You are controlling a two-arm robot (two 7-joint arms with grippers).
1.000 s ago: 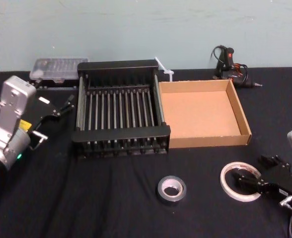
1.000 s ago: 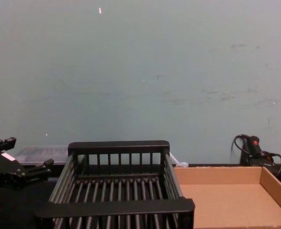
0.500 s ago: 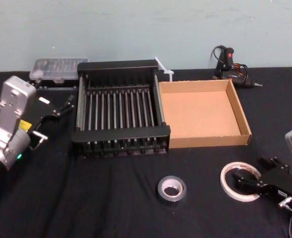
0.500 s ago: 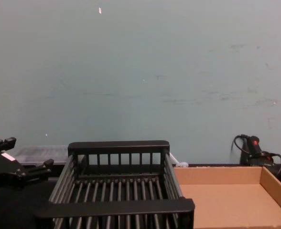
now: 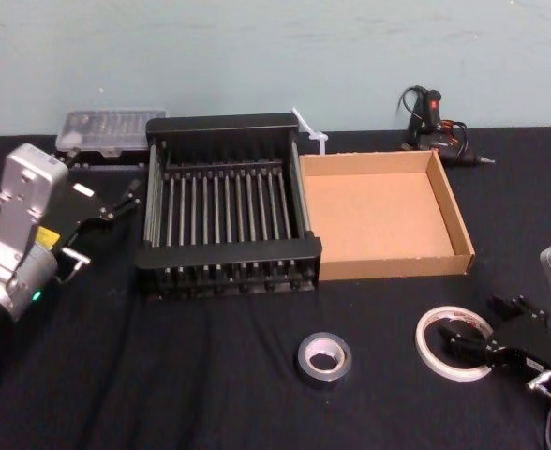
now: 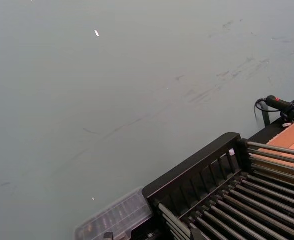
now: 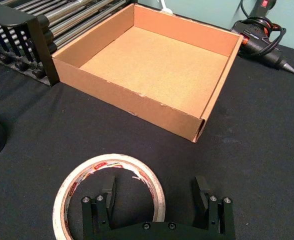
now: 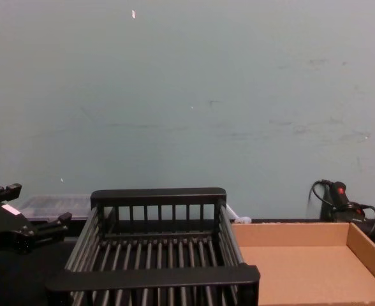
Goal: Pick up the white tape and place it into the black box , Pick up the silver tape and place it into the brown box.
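Note:
The white tape (image 5: 427, 339) lies flat on the black table at the front right. My right gripper (image 5: 478, 322) is open and low over it. In the right wrist view one finger (image 7: 108, 192) sits inside the white tape (image 7: 71, 184) and the other outside, so the ring's near wall lies between them. The silver tape (image 5: 324, 358) lies alone at front centre. The black box (image 5: 227, 251) stands at the middle with the brown box (image 5: 397, 266) against its right side; nothing lies in either. My left gripper (image 5: 105, 221) hangs open left of the black box.
A clear plastic case (image 5: 107, 127) lies behind the black box's left corner. A white zip tie (image 5: 309, 127) and a black corded tool (image 5: 435, 120) lie at the table's back edge. Bare black cloth surrounds both tapes.
My right gripper has stayed around the white tape's near wall, still open. The tape, the boxes and the left arm have stayed put.

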